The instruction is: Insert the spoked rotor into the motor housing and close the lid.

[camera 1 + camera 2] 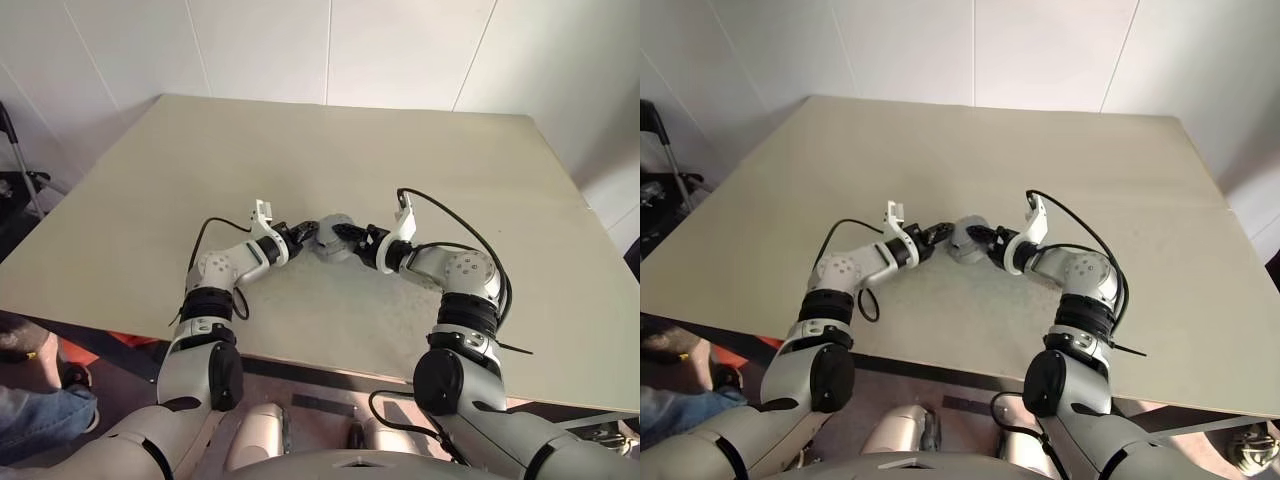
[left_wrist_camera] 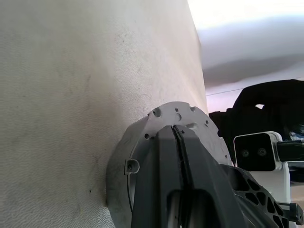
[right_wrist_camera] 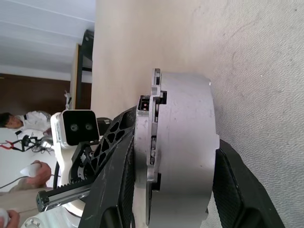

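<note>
While both arms meet over the middle of the beige table [image 1: 300,140], the assembly is held between them just above the tabletop, well in from the near edge. Motor housing [image 3: 187,147]: squat grey drum, held just off the table, its side wall towards the right wrist camera. Lid [image 2: 183,118]: flat disc with small holes, already lying on top of the housing; in the right wrist view a narrow seam with a small red glint remains between lid and body, so I judge it not fully seated. Spoked rotor is not separately visible; presumably inside, cannot confirm.

Right gripper [image 3: 171,190]: partly open, one finger on each side, spanning housing and lid together, holding them. Left gripper [image 2: 178,142]: fingers pressed together with nothing between them, tips lying over the lid's top from the left.

Progress: late stage. Insertion apparently done, lid placed. Remaining: press or twist the lid home, then release.
</note>
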Tool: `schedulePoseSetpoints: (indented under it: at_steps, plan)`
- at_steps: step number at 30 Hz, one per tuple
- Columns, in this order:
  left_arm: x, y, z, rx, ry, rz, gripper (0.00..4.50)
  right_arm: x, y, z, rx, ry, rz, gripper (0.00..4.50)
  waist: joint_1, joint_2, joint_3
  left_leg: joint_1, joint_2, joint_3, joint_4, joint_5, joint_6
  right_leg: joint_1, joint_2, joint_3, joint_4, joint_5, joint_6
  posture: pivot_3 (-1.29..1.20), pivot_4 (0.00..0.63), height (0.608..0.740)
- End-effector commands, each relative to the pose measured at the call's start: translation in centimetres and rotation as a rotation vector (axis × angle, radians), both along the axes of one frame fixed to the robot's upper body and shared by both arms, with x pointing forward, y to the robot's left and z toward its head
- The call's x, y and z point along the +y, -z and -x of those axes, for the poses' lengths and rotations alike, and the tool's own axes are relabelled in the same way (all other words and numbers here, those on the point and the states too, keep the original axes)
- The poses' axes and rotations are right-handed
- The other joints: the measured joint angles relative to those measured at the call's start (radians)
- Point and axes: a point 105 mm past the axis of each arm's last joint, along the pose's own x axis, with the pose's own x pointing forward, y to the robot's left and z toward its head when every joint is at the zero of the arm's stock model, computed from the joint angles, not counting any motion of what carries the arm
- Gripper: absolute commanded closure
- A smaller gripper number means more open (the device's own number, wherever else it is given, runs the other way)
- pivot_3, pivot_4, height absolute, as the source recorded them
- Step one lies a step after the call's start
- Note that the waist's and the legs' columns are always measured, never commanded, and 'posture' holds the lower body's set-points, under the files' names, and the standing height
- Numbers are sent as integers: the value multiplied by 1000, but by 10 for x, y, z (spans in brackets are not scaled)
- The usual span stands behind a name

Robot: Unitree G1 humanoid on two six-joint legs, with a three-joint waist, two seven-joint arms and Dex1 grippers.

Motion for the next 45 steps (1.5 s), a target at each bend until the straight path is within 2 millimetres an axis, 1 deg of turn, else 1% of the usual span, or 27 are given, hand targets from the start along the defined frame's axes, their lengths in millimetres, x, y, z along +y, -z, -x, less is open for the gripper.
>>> schedulePoseSetpoints:
  at_steps: [1,7,11,14,18,22,26,28,30,35,38,40,45]
  plan:
    - [-2,-11,-1,-39,6,59,4500,12,-32,-10,-100,-24,-73,2308,0,0,0,-1,0,0,0,0,0,-1,0,0,0,0,0,0,0,740]
    - [6,-12,-3,-49,-23,66,4500,9,-35,-12,-121,-13,-83,2384,0,0,0,-8,0,0,6,-2,8,-5,0,-1,2,0,0,0,0,740]
    - [13,-15,-5,-62,-53,85,4500,7,-36,-15,-110,2,-87,2384,0,0,0,-9,0,0,10,-4,12,-5,0,-1,4,0,0,0,0,740]
    - [17,-21,-5,-84,-70,123,4500,5,-39,-18,-111,18,-108,2384,0,0,0,-9,0,0,11,-5,11,-6,-1,-1,6,0,0,0,0,740]
    - [25,-31,-2,-120,-90,207,4500,3,-51,-26,-133,47,-162,2384,0,0,1,-9,1,0,13,-5,10,-6,-1,-1,9,0,0,0,0,740]
    - [33,-39,2,-145,-96,271,4500,3,-54,-31,-132,57,-161,2384,0,0,1,-9,1,0,15,-5,9,-7,-1,-1,13,0,-1,0,0,740]
    - [44,-47,6,-189,-114,315,4500,5,-60,-35,-141,53,-175,2384,0,0,1,-8,1,0,15,-5,8,-7,-1,-1,15,-1,-1,0,0,740]
    - [46,-44,6,-189,-130,305,4115,7,-65,-35,-148,43,-185,2384,0,0,1,-8,1,0,15,-4,8,-8,-1,-1,15,-1,-1,0,0,740]
    - [48,-41,6,-184,-139,311,3600,8,-69,-35,-154,33,-189,2384,0,0,1,-8,1,0,15,-4,8,-8,-1,-1,15,-1,-1,0,0,740]
    - [50,-36,9,-174,-151,324,1798,4,-73,-37,-153,39,-196,2384,0,0,1,-8,1,0,15,-4,8,-8,-1,-1,15,-1,-1,0,0,740]
    - [50,-31,9,-153,-157,332,727,3,-80,-37,-164,39,-211,2384,0,0,1,-8,1,0,15,-4,8,-8,-1,-1,15,-1,-1,0,0,740]
    - [48,-32,11,-138,-142,366,43,4,-84,-36,-171,29,-217,2384,0,-1,1,-8,1,0,15,-4,8,-8,-1,-1,15,-1,-1,0,0,740]
    - [41,-35,18,-91,-67,451,17,9,-91,-32,-187,-3,-236,2384,0,-1,1,-8,1,0,15,-4,8,-8,-1,-1,15,-1,-1,0,0,740]
